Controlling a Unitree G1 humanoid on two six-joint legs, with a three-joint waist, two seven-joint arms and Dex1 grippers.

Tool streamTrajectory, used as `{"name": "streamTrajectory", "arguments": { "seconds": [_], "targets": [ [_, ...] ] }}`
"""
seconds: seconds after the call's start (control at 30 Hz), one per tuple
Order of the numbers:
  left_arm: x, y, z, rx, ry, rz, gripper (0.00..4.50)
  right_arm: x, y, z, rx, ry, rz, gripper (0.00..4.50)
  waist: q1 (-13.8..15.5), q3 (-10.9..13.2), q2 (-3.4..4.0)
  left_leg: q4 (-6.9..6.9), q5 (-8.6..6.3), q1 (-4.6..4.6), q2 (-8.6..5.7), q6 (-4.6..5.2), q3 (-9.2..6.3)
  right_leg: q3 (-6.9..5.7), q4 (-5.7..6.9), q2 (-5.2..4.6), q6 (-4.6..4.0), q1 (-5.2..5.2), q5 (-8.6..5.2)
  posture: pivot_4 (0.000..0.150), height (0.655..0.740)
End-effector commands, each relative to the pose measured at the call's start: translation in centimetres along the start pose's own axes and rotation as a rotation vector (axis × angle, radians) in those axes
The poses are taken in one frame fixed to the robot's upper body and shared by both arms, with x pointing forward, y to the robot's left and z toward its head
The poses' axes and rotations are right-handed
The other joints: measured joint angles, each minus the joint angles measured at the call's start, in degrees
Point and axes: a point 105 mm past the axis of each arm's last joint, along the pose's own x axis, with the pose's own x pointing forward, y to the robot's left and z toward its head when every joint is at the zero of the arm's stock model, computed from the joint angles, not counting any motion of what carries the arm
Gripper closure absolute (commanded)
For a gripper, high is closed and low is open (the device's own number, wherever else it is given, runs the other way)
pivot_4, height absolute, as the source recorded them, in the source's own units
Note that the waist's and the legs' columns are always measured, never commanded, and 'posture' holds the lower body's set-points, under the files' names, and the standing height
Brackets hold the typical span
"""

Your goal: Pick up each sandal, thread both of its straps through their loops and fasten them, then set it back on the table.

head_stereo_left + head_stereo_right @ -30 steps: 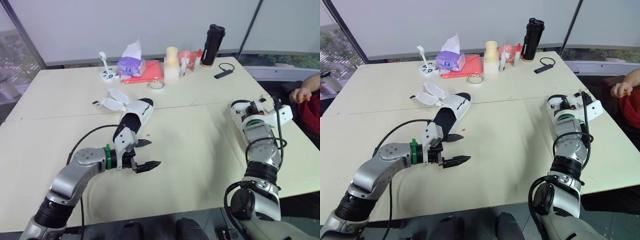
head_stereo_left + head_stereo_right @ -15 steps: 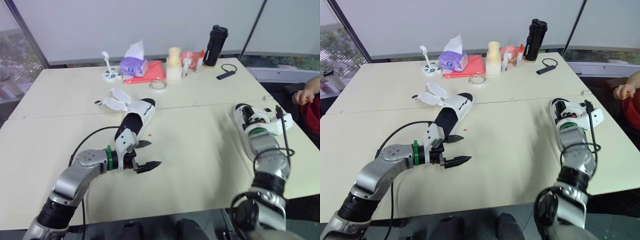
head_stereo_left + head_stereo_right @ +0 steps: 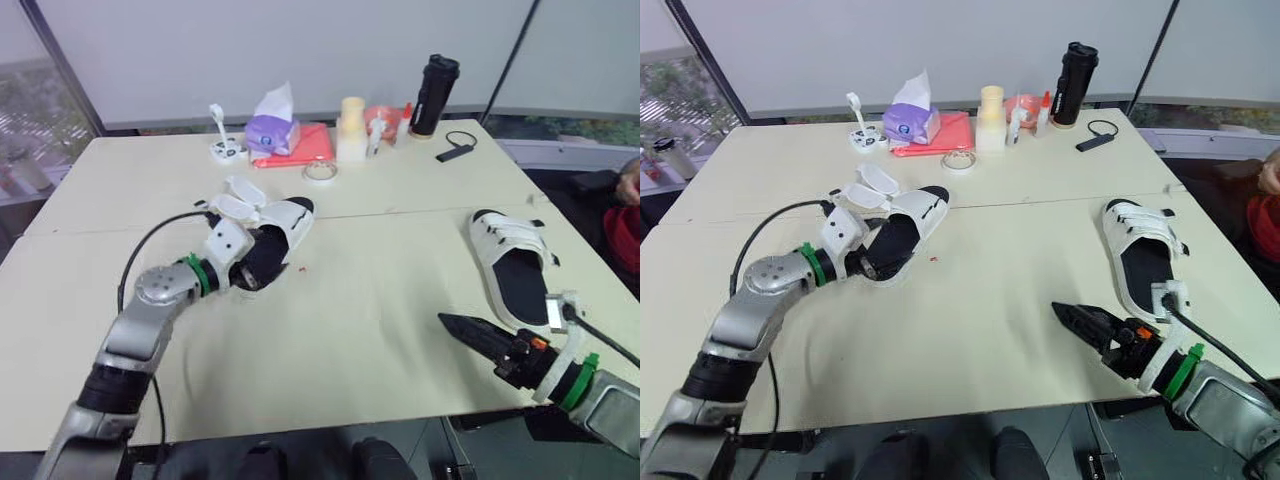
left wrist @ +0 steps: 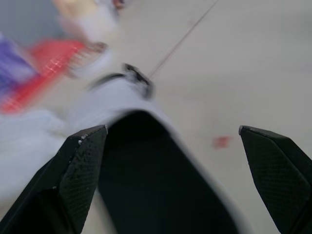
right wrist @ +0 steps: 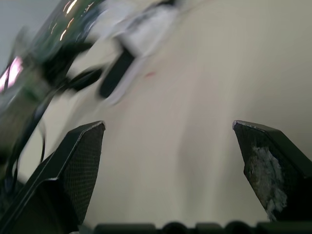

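Left fingers (image 4: 73, 180) — spread wide, sandal (image 4: 156, 185) below them

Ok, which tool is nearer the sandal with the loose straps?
Left. The left tool sits open right at the near end of the loose-strapped sandal. The right tool hangs over the near right of the table, beside the other sandal.

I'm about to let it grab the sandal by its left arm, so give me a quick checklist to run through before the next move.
1. Left gripper fingers open: ok.
2. Heel of the loose-strapped sandal between those fingers: not yet.
3. Its straps splayed free for threading: ok.
4. Right gripper open, apart from the other sandal: ok.
5. Fastening on the other sandal: cannot tell.
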Motion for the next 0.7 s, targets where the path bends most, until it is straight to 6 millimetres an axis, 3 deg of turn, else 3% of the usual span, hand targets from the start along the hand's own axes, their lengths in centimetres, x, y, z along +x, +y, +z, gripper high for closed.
{"name": "streamTrajectory", "arguments": {
  "seconds": [0.03, 0.2, 0.53, 0.67, 0.7],
  "targets": [
    [0.9, 1.6, 0.4, 0.363, -0.012, 0.106, 0.00, 2.0, 2.0, 0.7, -0.133, -0.004, 0.075, 0.06, 0.3, 0.0, 0.00, 0.00, 0.00, 0.09, 0.00, 0.00, -0.02, -0.01, -0.01, 0.00, 0.00, 0.09, 0.00, 0.150, 0.7400],
    [2.4, 2.5, -0.3, 0.612, 0.000, 0.132, 0.00, 4.3, 2.9, 1.6, -0.215, -0.034, 0.116, 0.06, 0.7, 0.0, -0.06, -0.01, 0.00, -0.20, -0.02, -0.01, -0.05, -0.09, -0.01, -0.09, 0.06, -0.12, 0.01, 0.150, 0.7400],
    [7.3, 1.0, -1.4, 0.730, 0.023, 0.105, 0.00, 6.5, 2.1, 1.9, -0.296, -0.045, 0.108, 0.06, 1.5, 0.0, -0.15, 0.28, 0.00, -0.42, -0.39, 0.01, -0.09, -0.12, 0.02, -0.42, 0.33, -0.19, 0.08, 0.150, 0.7400],
    [8.0, 0.9, -1.8, 0.760, 0.043, 0.113, 0.00, 6.7, 1.9, 1.8, -0.304, -0.050, 0.102, 0.06, 1.5, 0.0, -0.16, 0.42, -0.02, -0.43, -0.39, 0.03, -0.09, -0.11, 0.07, -0.41, 0.39, -0.15, 0.11, 0.150, 0.7400],
    [8.4, 0.8, -1.8, 0.761, 0.055, 0.117, 0.25, 6.8, 1.9, 1.8, -0.303, -0.056, 0.100, 0.02, 1.6, 0.0, -0.16, 0.44, -0.02, -0.43, -0.39, 0.03, -0.09, -0.11, 0.09, -0.41, 0.39, -0.15, 0.11, 0.150, 0.7400]
  ]
}}
